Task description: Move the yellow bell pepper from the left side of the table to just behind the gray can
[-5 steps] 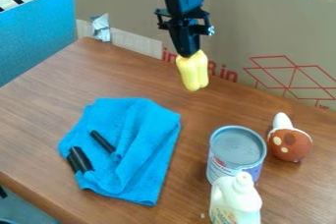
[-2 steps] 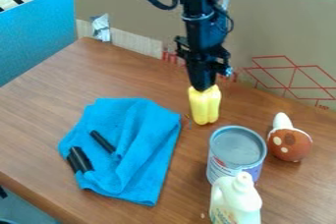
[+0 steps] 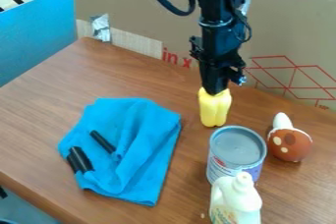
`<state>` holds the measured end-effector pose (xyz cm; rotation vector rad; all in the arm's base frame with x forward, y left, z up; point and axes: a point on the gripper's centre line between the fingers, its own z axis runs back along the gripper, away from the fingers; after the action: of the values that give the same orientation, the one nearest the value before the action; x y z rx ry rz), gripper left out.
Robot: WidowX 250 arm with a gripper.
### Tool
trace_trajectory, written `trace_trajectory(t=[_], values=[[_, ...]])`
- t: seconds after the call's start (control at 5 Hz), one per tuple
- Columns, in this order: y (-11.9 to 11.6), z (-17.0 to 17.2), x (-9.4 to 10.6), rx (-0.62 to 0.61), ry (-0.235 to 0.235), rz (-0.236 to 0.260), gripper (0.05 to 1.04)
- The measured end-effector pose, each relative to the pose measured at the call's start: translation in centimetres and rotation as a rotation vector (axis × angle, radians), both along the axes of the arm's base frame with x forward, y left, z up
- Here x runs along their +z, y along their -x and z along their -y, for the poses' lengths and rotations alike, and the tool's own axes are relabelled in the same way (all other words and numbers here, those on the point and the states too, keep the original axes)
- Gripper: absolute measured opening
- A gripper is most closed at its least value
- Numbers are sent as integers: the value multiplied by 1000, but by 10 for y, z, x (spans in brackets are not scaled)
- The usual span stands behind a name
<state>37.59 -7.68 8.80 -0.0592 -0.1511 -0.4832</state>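
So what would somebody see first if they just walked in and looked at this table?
Probably the bright yellow thing, held by the black gripper just behind the can. Next might be the big blue cloth, rumpled on the left of the picture with black pieces on it. The spotted brown toy with its white tip, right of the can, stands out too.

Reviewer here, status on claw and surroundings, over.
Claw gripping yellow object by its top. Metal can close by, white bottle beside can. Blue cloth off to one side.
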Motion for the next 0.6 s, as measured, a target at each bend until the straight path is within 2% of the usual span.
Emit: trace_trajectory(t=[0.2,0.4,0.6], values=[[1,-1,0,4,-5,-9,381],[1,-5,1,38,45,-22,699],[4,-11,22,67,73,26,975]])
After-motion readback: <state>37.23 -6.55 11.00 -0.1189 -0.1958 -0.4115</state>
